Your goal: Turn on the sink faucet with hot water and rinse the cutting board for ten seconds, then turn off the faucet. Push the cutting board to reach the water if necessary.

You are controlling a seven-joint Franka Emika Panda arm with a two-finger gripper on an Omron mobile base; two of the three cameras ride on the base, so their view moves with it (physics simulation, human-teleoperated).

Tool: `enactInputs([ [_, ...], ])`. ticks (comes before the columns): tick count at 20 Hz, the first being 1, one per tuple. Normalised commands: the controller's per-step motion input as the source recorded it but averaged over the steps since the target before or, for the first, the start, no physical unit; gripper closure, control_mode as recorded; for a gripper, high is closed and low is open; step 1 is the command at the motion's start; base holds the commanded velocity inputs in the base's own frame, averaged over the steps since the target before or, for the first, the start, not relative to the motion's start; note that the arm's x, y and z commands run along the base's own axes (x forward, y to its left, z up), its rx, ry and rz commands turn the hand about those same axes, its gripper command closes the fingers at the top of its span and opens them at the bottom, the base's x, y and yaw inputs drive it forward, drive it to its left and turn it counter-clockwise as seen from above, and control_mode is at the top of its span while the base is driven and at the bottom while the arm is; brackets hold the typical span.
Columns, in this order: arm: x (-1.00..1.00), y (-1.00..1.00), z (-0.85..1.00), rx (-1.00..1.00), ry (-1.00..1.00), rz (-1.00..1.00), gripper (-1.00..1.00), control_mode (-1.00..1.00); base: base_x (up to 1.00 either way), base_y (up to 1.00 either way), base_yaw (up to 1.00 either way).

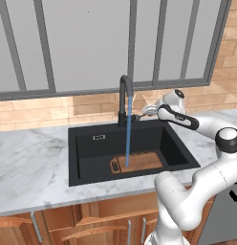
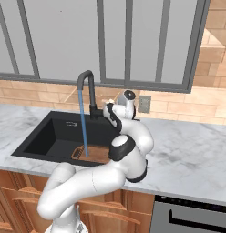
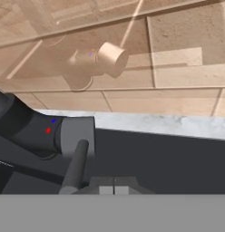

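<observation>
Already the water (image 1: 128, 129) falls from the faucet (image 1: 123, 98) onto the cutting board (image 1: 139, 161) beneath; gripper (image 1: 145, 110), fingertips together and empty, waits beside its lever (image 3: 75, 166), probably for shutoff.

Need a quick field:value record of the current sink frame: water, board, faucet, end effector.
water: on; thin blue stream falls from the spout into the basin
cutting board: flat on the sink floor, stream lands on its handle-side end
sink: black recessed basin in a marble counter
faucet: black gooseneck, side lever sticks out from its base
end effector: at the faucet base, beside the lever; fingertips look together in the hand view
wall: tan brick backsplash
</observation>
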Motion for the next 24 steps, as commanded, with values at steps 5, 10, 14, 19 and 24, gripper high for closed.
enactInputs([
  [5,0.0,0.28,0.0,0.0,0.0,0.0,1.0,-1.0,0.0,0.0,0.0],
  [10,-0.03,0.31,-0.04,0.0,0.0,0.0,1.0,-1.0,0.0,0.0,0.0],
  [14,-0.13,0.34,-0.07,0.0,0.0,0.0,1.0,-1.0,0.0,0.0,0.0],
  [19,-0.18,0.36,-0.08,0.0,0.0,0.0,1.0,-1.0,0.0,0.0,0.0],
  [24,-0.11,0.39,-0.03,0.0,0.0,0.0,1.0,-1.0,0.0,0.0,0.0],
])
